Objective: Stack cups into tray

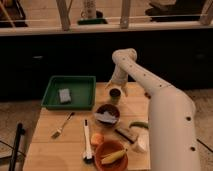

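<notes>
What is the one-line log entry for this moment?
gripper: at cup | cup: right of tray, not in it | tray: holds sponge, no cup

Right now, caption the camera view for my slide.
The gripper poised at the olive-green cup on the wooden table, beside the green tray that holds a grey sponge.

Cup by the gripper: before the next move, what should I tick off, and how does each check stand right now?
1. Gripper lined up with the cup: ok, it hangs right above it at the table's far edge.
2. Cup upright: ok, its dark opening faces up.
3. Cup secured in the gripper: not yet, the gripper is still open.
4. Room in the green tray: ok, a grey sponge lies near the middle, with bare floor beside it.
5. Dark bowl apart from the cup: ok, it sits just in front, not touching.
</notes>
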Controlling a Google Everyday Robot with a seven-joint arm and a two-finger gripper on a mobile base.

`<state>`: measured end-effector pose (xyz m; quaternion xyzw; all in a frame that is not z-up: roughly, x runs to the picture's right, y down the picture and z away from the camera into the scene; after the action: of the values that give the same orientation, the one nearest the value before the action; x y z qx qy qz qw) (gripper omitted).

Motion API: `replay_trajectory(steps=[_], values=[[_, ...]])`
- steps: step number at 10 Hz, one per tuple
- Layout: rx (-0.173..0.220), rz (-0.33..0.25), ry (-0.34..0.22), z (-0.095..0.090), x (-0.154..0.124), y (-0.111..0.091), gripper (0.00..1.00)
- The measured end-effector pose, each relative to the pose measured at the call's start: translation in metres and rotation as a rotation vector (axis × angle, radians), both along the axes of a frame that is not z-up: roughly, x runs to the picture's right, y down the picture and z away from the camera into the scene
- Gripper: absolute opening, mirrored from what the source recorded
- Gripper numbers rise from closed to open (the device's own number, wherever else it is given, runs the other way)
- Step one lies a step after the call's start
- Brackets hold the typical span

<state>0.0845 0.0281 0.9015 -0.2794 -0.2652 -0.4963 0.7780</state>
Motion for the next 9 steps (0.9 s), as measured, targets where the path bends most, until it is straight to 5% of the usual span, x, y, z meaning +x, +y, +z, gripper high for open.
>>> replay_trajectory(steps=[3,9], values=[[-0.021,-0.004,0.002,0.006,0.0,0.006,0.79],[-0.053,0.001,0.008,0.015,0.001,0.012,0.19]])
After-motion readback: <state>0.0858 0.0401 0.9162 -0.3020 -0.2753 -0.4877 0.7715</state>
